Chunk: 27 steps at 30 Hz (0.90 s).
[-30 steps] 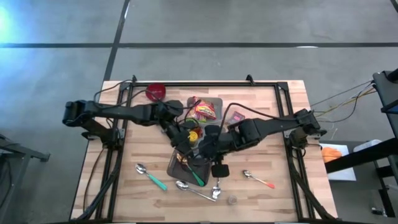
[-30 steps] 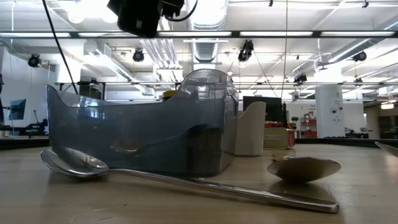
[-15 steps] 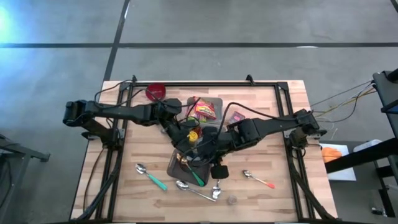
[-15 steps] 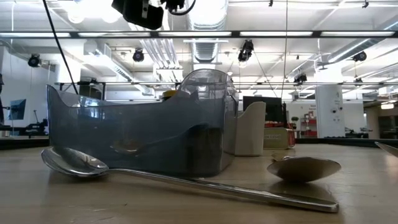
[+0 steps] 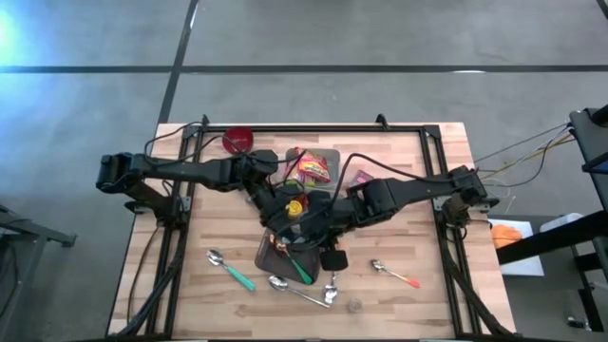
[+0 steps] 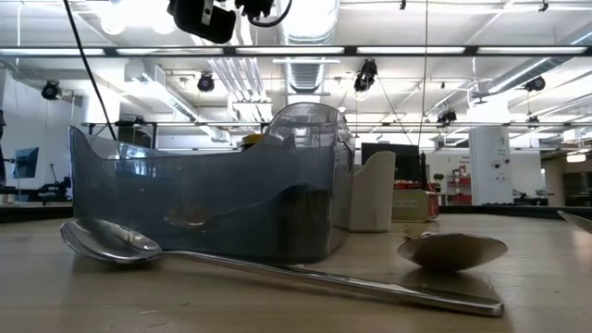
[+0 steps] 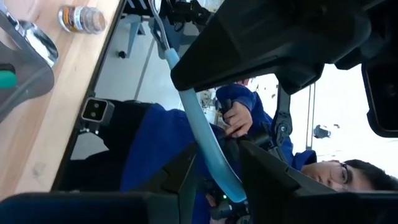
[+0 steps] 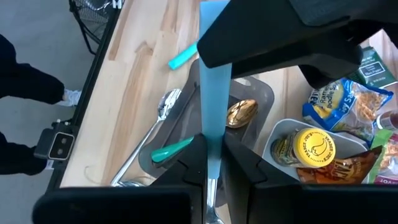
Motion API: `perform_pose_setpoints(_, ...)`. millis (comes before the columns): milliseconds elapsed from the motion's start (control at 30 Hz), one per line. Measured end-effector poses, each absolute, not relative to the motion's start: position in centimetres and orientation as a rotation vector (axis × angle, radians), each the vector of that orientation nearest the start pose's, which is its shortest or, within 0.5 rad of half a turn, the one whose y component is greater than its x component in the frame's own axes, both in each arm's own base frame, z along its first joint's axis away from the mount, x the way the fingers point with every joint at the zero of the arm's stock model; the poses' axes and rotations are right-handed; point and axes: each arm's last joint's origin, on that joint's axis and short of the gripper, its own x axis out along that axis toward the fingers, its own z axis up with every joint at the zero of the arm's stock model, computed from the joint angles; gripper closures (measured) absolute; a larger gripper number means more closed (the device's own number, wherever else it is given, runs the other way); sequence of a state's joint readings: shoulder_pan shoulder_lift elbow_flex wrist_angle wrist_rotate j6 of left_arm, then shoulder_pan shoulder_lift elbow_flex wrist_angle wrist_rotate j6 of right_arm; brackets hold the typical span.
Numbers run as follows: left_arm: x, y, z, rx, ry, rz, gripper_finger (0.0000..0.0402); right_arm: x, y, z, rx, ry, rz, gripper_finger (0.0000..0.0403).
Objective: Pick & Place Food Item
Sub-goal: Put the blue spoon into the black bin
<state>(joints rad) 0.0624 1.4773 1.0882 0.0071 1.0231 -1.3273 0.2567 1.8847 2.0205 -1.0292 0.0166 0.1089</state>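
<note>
Above the wooden table (image 5: 427, 228) and grey tray (image 8: 258, 93), the right gripper (image 8: 212, 163) is clamped on a light-blue spoon (image 8: 214, 74). The left gripper (image 7: 214, 174) is closing on the same spoon's handle.

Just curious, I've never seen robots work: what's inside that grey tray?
In the grey tray lies a gold spoon with a green handle. The grippers and blue handle cover the rest.

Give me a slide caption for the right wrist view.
Right claw shut on a light-blue handle above the grey tray.
</note>
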Motion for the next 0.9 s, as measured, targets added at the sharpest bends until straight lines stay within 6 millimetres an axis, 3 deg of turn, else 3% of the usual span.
perform_pose_setpoints(533,32.25,-0.34,29.8,-1.464,0.959,-0.564,0.0285,38.65,9.62,37.28,-0.018,0.878,0.167,0.0383)
perform_pose_setpoints(633,32.23,-0.41,29.77,-1.468,0.966,-0.564,0.0305,38.67,9.65,37.3,-0.016,0.875,0.17,0.0383)
perform_pose_setpoints(767,32.07,-0.5,29.47,-1.482,1.013,-0.578,0.0371,38.73,9.66,37.71,-0.016,0.843,0.176,0.0383)
perform_pose_setpoints(900,32.07,-0.52,29.5,-1.477,1.014,-0.588,0.0375,38.79,9.65,37.82,-0.019,0.83,0.179,0.0384)
